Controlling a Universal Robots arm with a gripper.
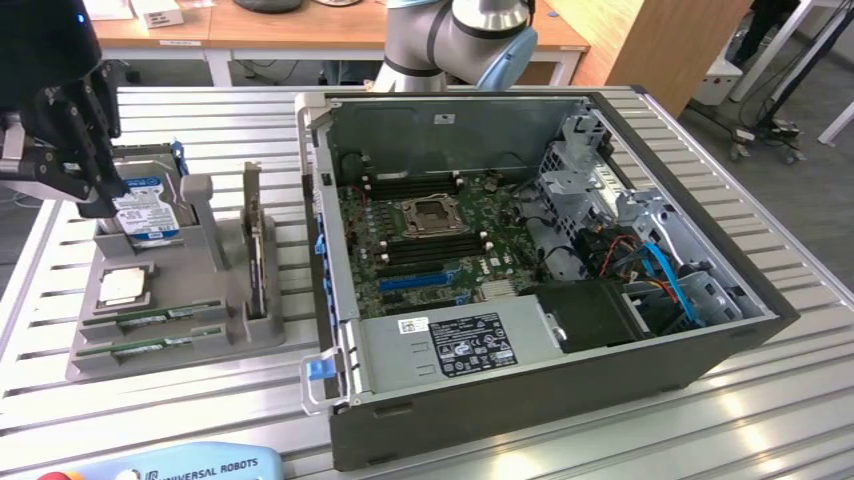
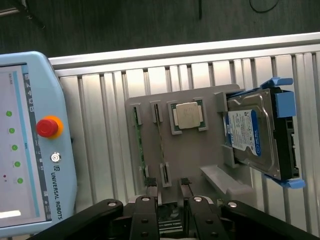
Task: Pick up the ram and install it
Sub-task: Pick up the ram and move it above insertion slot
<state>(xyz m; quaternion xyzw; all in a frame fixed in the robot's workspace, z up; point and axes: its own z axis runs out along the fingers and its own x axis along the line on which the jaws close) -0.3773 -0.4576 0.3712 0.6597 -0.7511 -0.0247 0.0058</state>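
Green and thin, the ram (image 1: 167, 313) stands on edge in the grey holder (image 1: 194, 282) on the table (image 1: 174, 400), long axis across the holder's near end; the end effector (image 2: 169, 194) hangs above the far end, partly open, empty

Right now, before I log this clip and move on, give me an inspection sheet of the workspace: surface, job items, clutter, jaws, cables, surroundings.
surface: slatted metal table, carrying a grey holder and an open computer case.
job's things: two ram sticks standing in the holder's slots, untouched; motherboard exposed in the case.
clutter: hard drive, processor chip and expansion card on the holder; teach pendant at the table's edge.
grippers: gripper, jaws open and empty, above the holder.
cables: blue and red cables inside the case.
surroundings: wooden desks behind the table.
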